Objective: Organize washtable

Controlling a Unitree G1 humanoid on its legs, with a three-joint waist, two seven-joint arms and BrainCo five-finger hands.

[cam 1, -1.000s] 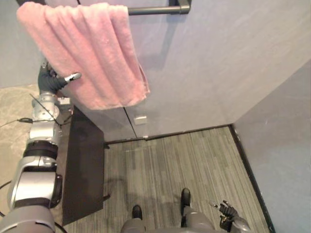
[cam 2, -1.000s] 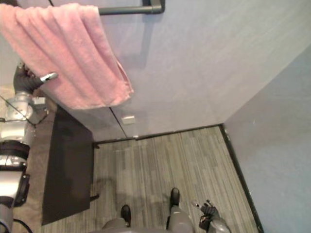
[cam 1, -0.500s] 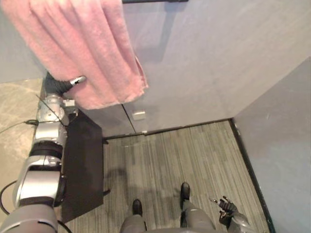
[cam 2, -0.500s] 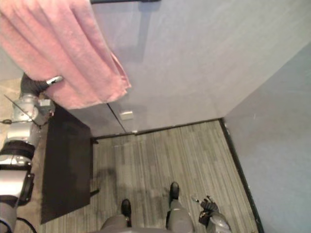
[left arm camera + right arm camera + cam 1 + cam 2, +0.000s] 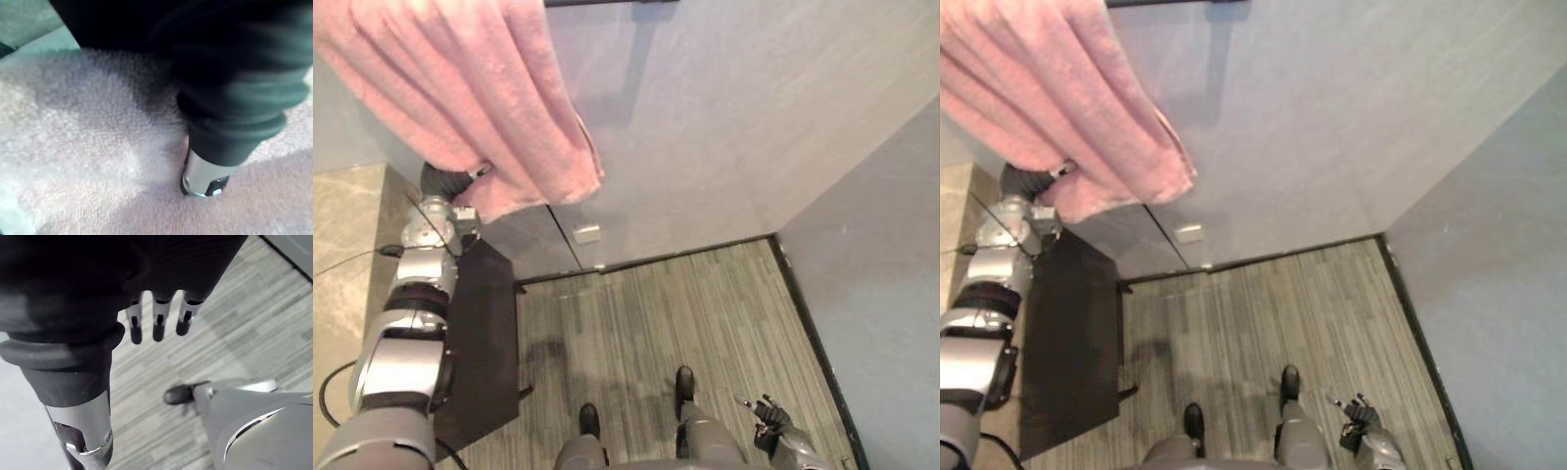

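- Grey wall (image 5: 724, 127) behind, striped floor (image 5: 705, 313) below, dark panel (image 5: 484, 343) beside the left arm.
- Pink towel (image 5: 480, 88) hangs high against the wall in thick folds, its lower edge draped over the left hand (image 5: 447, 181); whether that hand grips cannot be determined.
- Right hand (image 5: 769, 416) low over the floor, fingers (image 5: 156, 328) straight, slightly apart, empty.

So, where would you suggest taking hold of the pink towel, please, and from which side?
I'd pinch the pink towel at its lower hem, coming from the robot's left beside the left hand: it hangs in loose folds, and that bottom edge hangs free.
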